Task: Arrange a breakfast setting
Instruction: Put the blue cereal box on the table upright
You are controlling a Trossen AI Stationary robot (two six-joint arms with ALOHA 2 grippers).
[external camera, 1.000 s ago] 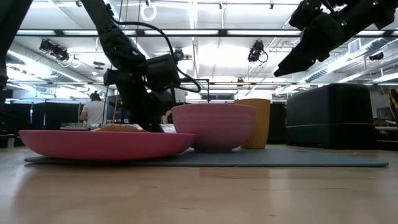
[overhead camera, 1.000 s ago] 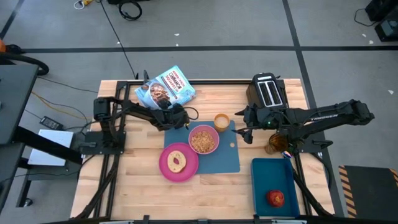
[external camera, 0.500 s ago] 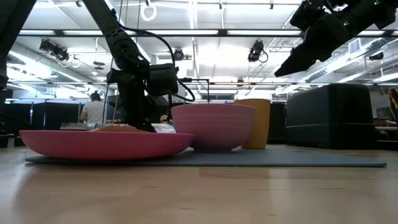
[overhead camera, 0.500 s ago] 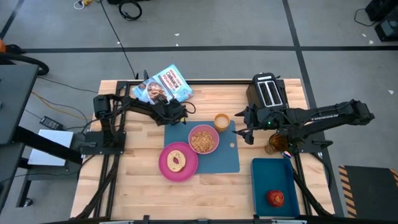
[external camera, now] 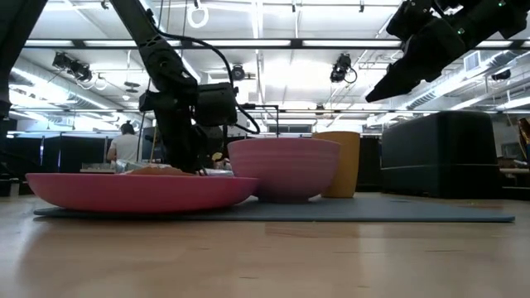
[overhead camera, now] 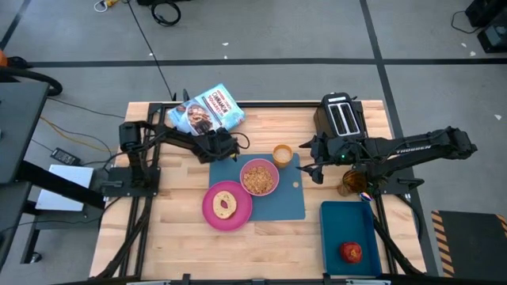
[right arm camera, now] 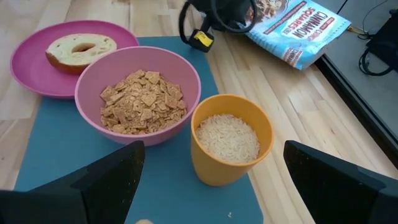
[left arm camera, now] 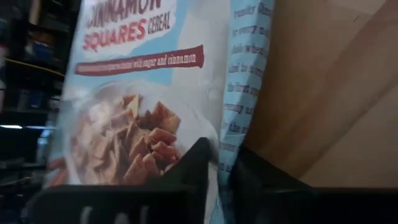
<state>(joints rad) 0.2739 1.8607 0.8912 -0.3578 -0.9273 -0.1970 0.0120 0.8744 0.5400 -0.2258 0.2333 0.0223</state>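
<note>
The cereal bag [overhead camera: 207,111] lies at the table's far left, and my left gripper [left arm camera: 222,163] is shut on its near end [overhead camera: 209,136]. On the blue mat [overhead camera: 279,207] stand the pink plate [overhead camera: 212,215] with the bagel [overhead camera: 226,205], the pink bowl [overhead camera: 259,177] of cereal and the amber cup [overhead camera: 282,153] of rice. The red apple [overhead camera: 352,252] lies in the dark blue tray [overhead camera: 348,226]. My right gripper [overhead camera: 311,163] hangs open above the mat's far right corner, with nothing between its fingers. My left gripper pinches the bag's light-blue side edge [left arm camera: 227,149] between its two fingers [left arm camera: 200,160], close to the bag's near corner. The fingers come from the near side, slanting down. The rest of the bag lies on the table beyond them.
A black toaster [overhead camera: 341,117] stands at the far right, just behind my right arm. A brown jar [overhead camera: 354,184] stands beside the tray. Bare wood lies at the near left and at the far middle.
My left gripper has moved a little toward the far edge, onto the cereal bag's near end. The bag has shifted slightly toward the table's left edge. My right arm has kept still.
</note>
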